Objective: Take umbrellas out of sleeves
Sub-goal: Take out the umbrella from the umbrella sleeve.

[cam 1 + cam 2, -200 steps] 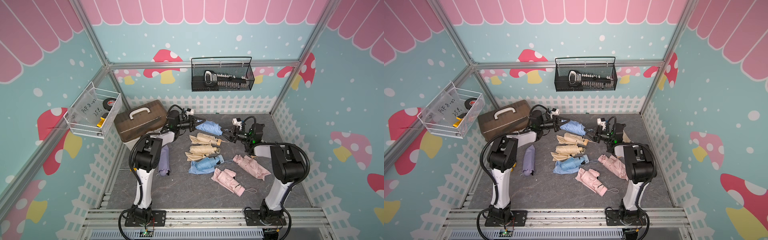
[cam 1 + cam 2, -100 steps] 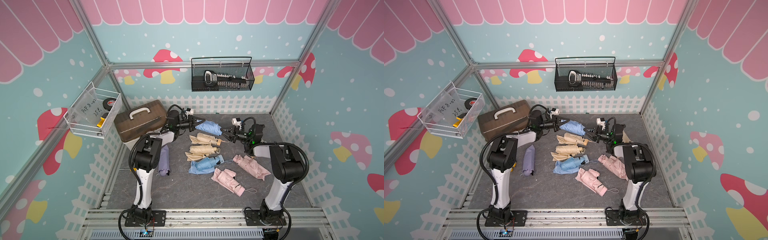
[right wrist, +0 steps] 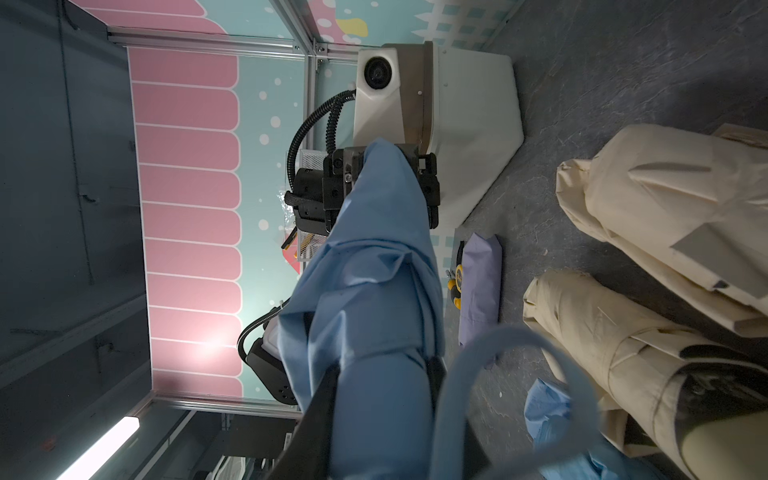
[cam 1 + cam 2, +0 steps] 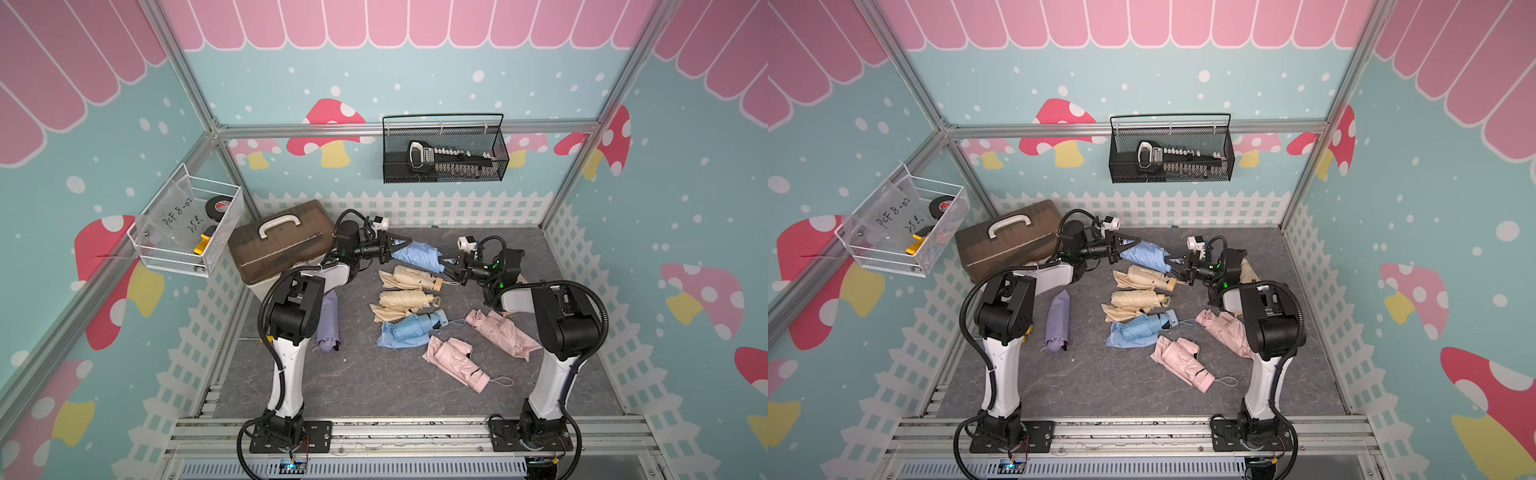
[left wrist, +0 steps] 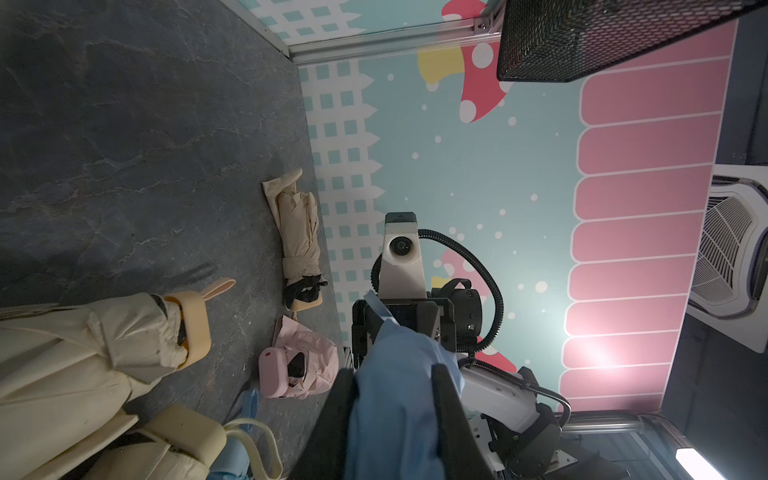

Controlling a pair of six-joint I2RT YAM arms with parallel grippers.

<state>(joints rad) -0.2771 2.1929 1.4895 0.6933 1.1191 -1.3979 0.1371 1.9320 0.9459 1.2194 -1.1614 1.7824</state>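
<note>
A blue umbrella [image 4: 417, 255] in its blue sleeve [image 3: 374, 249] hangs between my two grippers above the back of the table, seen in both top views. My left gripper [image 5: 395, 374] is shut on the sleeve's closed end [image 5: 395, 415]. My right gripper [image 3: 382, 382] is shut on the umbrella's blue handle [image 3: 380, 415], whose wrist loop [image 3: 457, 374] dangles beside it. On the table lie two beige umbrellas [image 4: 411, 278], a blue one [image 4: 411, 328], two pink ones [image 4: 455, 361], a lilac one [image 4: 328, 320] and another beige one [image 5: 297, 232] by the fence.
A brown case [image 4: 278, 245] stands at the back left behind my left arm. A black mesh basket [image 4: 444, 153] hangs on the back wall and a white wire basket [image 4: 187, 224] on the left wall. A low white picket fence [image 4: 415, 208] rings the grey table.
My right gripper's jaws have closed in on the blue umbrella's handle. My left gripper has kept its hold on the sleeve and has not moved.
</note>
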